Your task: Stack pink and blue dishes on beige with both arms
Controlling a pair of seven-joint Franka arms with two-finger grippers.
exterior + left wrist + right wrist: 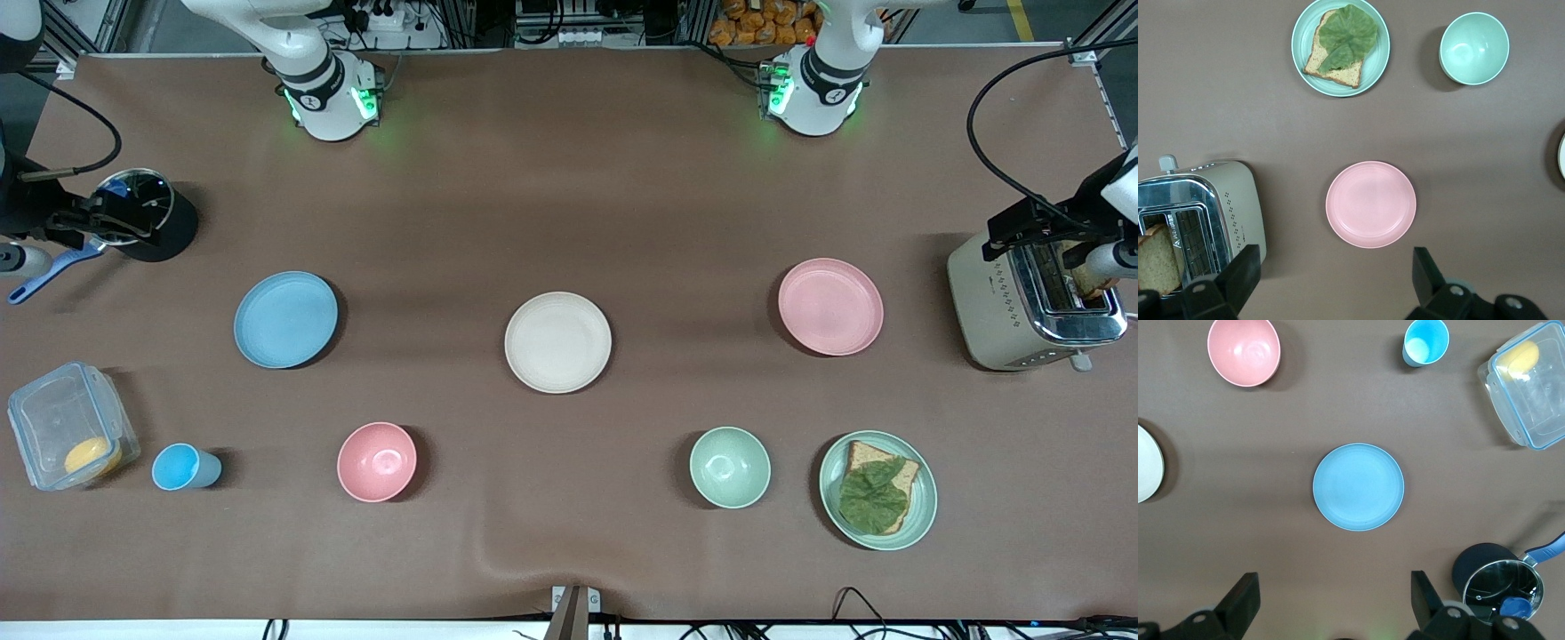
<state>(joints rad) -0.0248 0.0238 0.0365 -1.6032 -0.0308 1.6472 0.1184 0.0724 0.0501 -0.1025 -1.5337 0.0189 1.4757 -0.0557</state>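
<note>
The beige plate (557,342) lies flat at the middle of the brown counter (569,178), empty. The blue plate (285,319) sits well apart from it toward the right arm's end, at about nine o'clock from the beige one in the front view, and the pink plate (830,306) sits equally well apart at about three o'clock, toward the left arm's end. All three rest bare on the counter, none touching another.

The left claw (1331,280) hangs high over the pink plate, fingers spread wide with nothing between them; the right claw (1331,600) hangs likewise over the blue plate, also wide apart and empty.

Nearer the front camera stand a pink bowl (377,461), a small blue cup (185,468), a green bowl (730,467) and a green plate (878,490) carrying bread and a lettuce leaf. A toaster (1031,307) (with what looks like a slice of bread in its slot) stands at the left arm's end; a clear lidded box (71,436) and a dark pot (147,216) stand at the right arm's end.
</note>
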